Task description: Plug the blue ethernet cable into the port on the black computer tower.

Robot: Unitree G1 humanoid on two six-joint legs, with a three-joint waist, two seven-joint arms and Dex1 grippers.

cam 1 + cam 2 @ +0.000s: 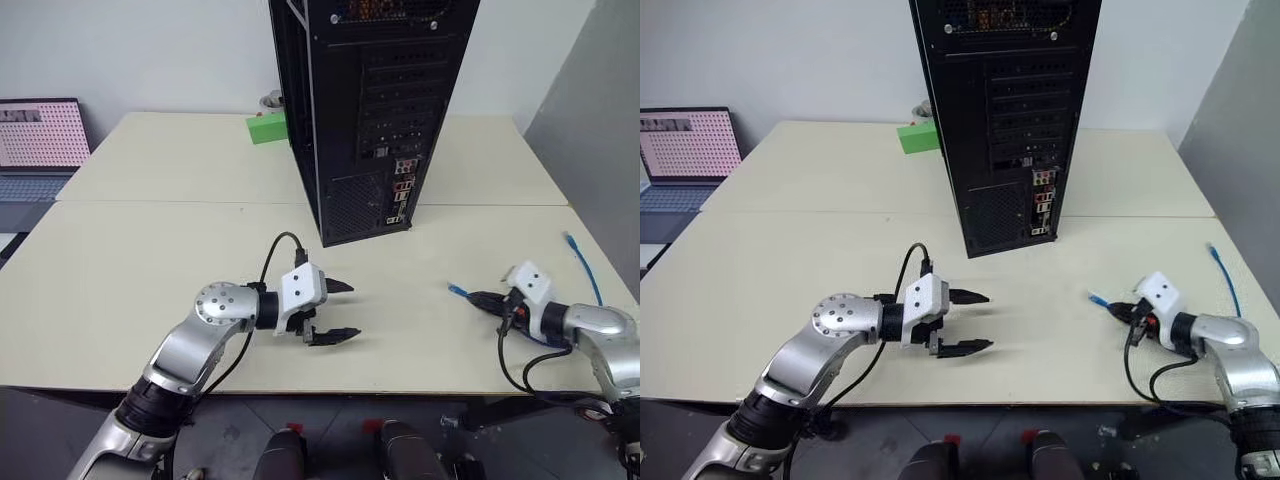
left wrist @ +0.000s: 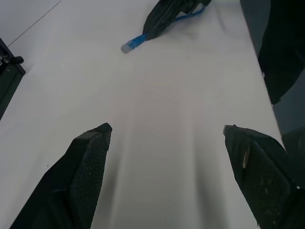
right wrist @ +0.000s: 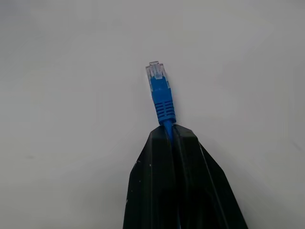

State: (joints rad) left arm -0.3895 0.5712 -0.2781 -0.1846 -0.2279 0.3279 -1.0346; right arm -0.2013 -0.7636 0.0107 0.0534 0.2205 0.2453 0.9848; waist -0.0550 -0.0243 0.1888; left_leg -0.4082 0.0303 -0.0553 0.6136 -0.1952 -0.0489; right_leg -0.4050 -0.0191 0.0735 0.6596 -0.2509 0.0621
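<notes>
With the right claw (image 1: pixel 487 299) pinched on the blue ethernet cable (image 3: pixel 162 102) just behind its plug, low over the bench (image 1: pixel 150 260), and the left claw (image 1: pixel 338 311) spread empty, the plug may twist and miss the port (image 1: pixel 396 219) on the black computer tower (image 1: pixel 375 110).

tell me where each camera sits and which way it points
Left eye: on the head, looking down at the table, computer tower and both arms.
Right eye: beside it, same scene; the left hand is open.
Left wrist: looks along its fingers toward the right hand.
Right wrist: looks along shut fingers gripping the blue cable.
Shared: both wrist views show the cable's plug.
</notes>
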